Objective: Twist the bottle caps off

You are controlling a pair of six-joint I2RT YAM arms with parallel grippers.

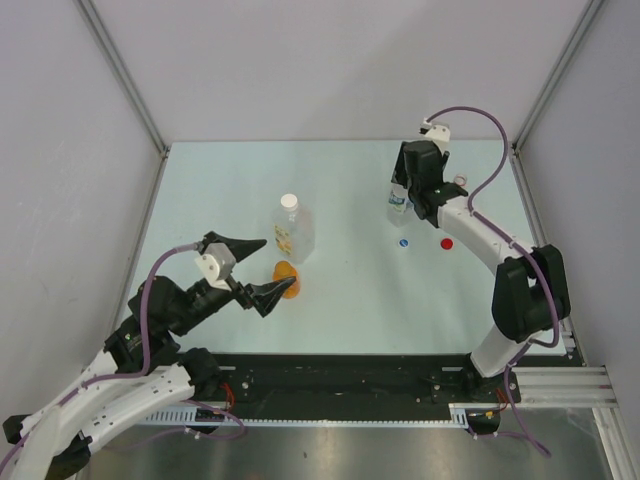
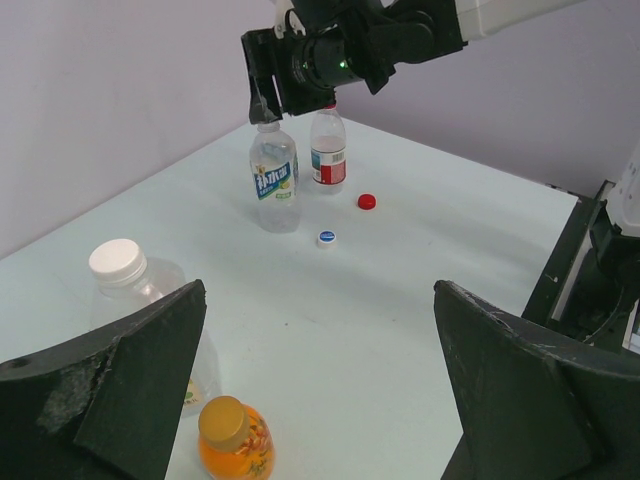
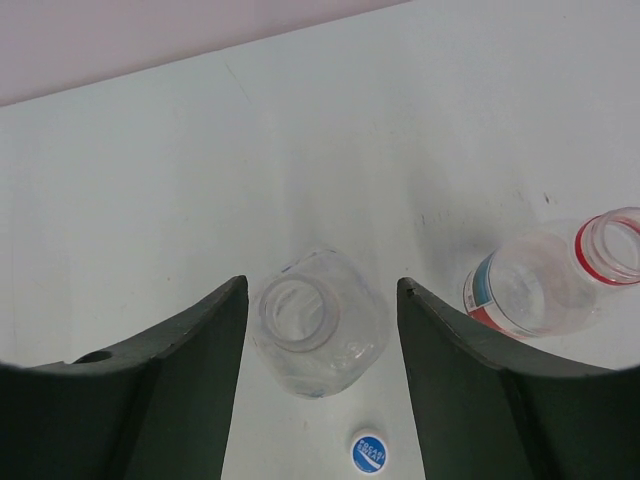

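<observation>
1. left gripper (image 1: 277, 265), jaws wide and empty, hovers near an orange bottle (image 2: 235, 445) and the big bottle (image 1: 293, 235), white cap (image 1: 289, 201) on.
2. blue cap (image 1: 404, 242) and red cap (image 1: 447, 243) lie on the table (image 1: 340, 180).
3. right gripper (image 3: 320, 290), jaws parted, straddles the uncapped blue-label bottle (image 3: 318, 335); the open red-label bottle (image 3: 545, 285) stands beside.

Table (image 1: 345, 190) lies open mid-scene; left, white-capped bottle (image 1: 293, 230) and orange bottle (image 1: 286, 280) stand together; far right, blue-label bottle (image 2: 274, 182), red-label bottle (image 2: 328, 152), with blue cap (image 1: 404, 242) and red cap (image 1: 446, 243) just nearer.
</observation>
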